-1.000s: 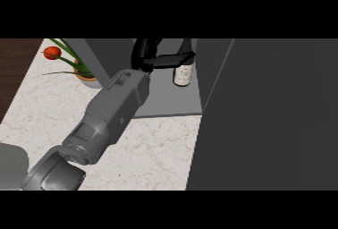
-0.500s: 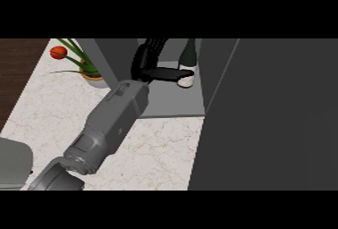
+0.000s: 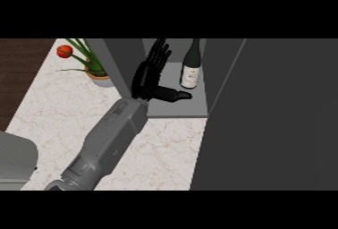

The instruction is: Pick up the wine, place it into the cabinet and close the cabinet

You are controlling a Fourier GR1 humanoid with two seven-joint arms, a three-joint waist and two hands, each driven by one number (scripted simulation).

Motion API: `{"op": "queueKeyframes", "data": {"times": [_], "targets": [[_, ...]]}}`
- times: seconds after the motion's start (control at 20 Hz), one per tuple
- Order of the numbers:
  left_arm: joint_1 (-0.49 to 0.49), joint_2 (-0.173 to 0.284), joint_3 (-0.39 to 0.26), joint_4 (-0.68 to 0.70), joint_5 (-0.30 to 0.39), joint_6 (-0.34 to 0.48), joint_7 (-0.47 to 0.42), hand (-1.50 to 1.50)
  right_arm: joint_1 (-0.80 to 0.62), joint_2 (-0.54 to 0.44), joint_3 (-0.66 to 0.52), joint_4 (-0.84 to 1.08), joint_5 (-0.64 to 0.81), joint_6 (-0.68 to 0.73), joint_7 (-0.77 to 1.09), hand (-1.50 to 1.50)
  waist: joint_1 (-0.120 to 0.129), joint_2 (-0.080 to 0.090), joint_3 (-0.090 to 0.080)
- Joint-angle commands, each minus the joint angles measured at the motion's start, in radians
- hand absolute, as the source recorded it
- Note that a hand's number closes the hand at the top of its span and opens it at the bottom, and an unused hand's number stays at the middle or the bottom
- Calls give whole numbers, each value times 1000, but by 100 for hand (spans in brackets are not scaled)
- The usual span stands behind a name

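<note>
The wine bottle (image 3: 191,67), dark green with a pale label, stands upright on the floor of the open grey cabinet (image 3: 173,109), near its right wall. My left hand (image 3: 149,77) is inside the cabinet just left of the bottle. It is open, with fingers straight and pointing to the back. The thumb (image 3: 177,95) sticks out to the right, in front of the bottle's base, and I cannot tell whether it touches the bottle. The grey forearm (image 3: 109,138) comes in from the lower left. My right hand does not show.
The cabinet's open door (image 3: 277,116) is a large dark panel filling the right side. A potted plant (image 3: 98,77) with a red flower (image 3: 64,51) stands on the marble counter (image 3: 59,116) left of the cabinet. A grey shape (image 3: 13,156) sits at the lower left.
My left hand has let go of the wine bottle, opened its fingers and drawn back a little toward the front of the cabinet. The bottle now stands on its own in the cabinet.
</note>
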Motion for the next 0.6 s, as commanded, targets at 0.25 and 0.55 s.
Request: {"op": "queueKeyframes", "data": {"times": [0.25, 0.55], "targets": [[276, 28, -114, -358, -2, 51, 100, -150, 63, -30, -34, -214, -41, -15, 95, -150, 27, -2, 1], [488, 40, -172, -559, -12, 81, 101, -150, 55, -21, 17, -242, -2, -38, 123, -150, 19, 5, -1]]}}
